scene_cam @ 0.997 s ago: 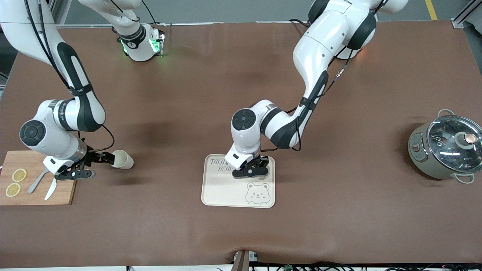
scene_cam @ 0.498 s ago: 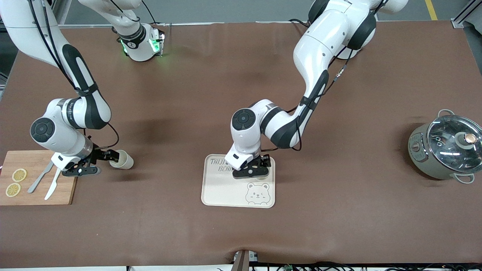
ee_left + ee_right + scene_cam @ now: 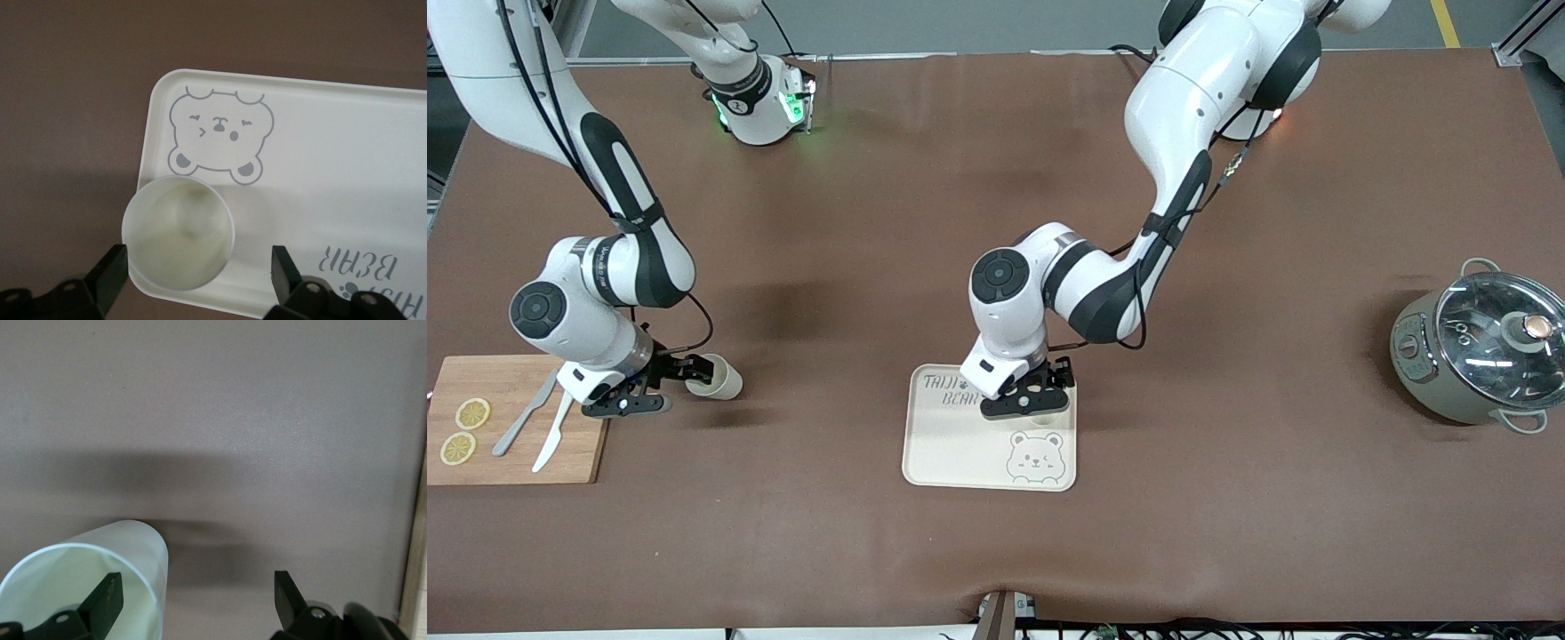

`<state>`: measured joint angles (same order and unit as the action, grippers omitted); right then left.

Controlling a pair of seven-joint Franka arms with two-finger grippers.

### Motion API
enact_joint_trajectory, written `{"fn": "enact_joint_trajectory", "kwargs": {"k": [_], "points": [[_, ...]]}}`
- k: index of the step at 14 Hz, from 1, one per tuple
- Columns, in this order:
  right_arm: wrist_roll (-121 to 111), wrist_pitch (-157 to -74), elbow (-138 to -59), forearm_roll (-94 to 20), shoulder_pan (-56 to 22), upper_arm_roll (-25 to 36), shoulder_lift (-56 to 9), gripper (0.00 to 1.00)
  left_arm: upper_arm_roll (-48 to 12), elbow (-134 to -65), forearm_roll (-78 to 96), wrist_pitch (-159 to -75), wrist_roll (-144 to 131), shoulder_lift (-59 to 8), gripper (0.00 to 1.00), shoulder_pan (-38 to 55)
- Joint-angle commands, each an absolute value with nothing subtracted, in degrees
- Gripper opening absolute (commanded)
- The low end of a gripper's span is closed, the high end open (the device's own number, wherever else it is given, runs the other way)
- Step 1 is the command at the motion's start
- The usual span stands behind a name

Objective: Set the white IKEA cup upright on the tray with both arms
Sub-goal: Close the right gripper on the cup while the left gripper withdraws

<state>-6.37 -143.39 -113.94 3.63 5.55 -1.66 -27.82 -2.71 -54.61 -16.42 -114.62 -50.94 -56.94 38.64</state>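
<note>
A white cup point(image 3: 719, 379) lies on its side on the brown table beside the cutting board, its mouth toward my right gripper point(image 3: 685, 371). In the right wrist view the right gripper point(image 3: 197, 600) is open; one finger point(image 3: 107, 600) is inside the mouth of the cup point(image 3: 93, 573) and the other is outside, so the wall stands between them. A second white cup point(image 3: 179, 241) stands upright on a corner of the cream tray point(image 3: 333, 153) beside the bear drawing. My left gripper point(image 3: 199, 273) is open above it, one finger on each side. In the front view the left gripper point(image 3: 1047, 391) hides that cup over the tray point(image 3: 951, 444).
A wooden cutting board point(image 3: 578, 444) with lemon slices, a knife and a fork lies at the right arm's end of the table; its edge shows in the right wrist view point(image 3: 417, 573). A grey pot with a glass lid point(image 3: 1480, 356) stands at the left arm's end.
My right gripper has moved toward the lying cup until its fingers reach the mouth. My left arm has lifted a little over the tray.
</note>
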Motion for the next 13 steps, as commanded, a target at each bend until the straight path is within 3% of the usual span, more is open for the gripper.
{"fn": "enact_joint_trajectory", "kwargs": {"k": [1,4,6,10,13], "points": [[-6.7,-144.1,-114.2,4.7,6.0,-2.1,-27.9,0.89,-2.4,-54.3,-15.3,-109.7,-49.0,-54.1,0.95,38.7],[-6.6,-144.1,-114.1,4.6,6.0,-2.2,-27.9,0.48,-2.2,-54.4,-12.6,-104.1,-44.2,-50.4,0.95,37.6],[-6.6,-144.1,-114.1,4.6,5.9,-2.2,-27.9,0.31,-2.1,-54.5,-11.3,-100.8,-41.2,-47.7,0.95,36.0],[-6.6,-144.1,-114.1,4.6,5.8,-2.2,-27.9,0.02,-2.0,-55.7,-9.9,-99.6,-34.6,-42.3,0.95,32.3],[-6.5,-144.1,-114.1,4.6,5.8,-2.2,-27.9,0.00,-2.0,-55.8,-8.4,-95.8,-26.0,-39.0,0.95,27.9]]}}
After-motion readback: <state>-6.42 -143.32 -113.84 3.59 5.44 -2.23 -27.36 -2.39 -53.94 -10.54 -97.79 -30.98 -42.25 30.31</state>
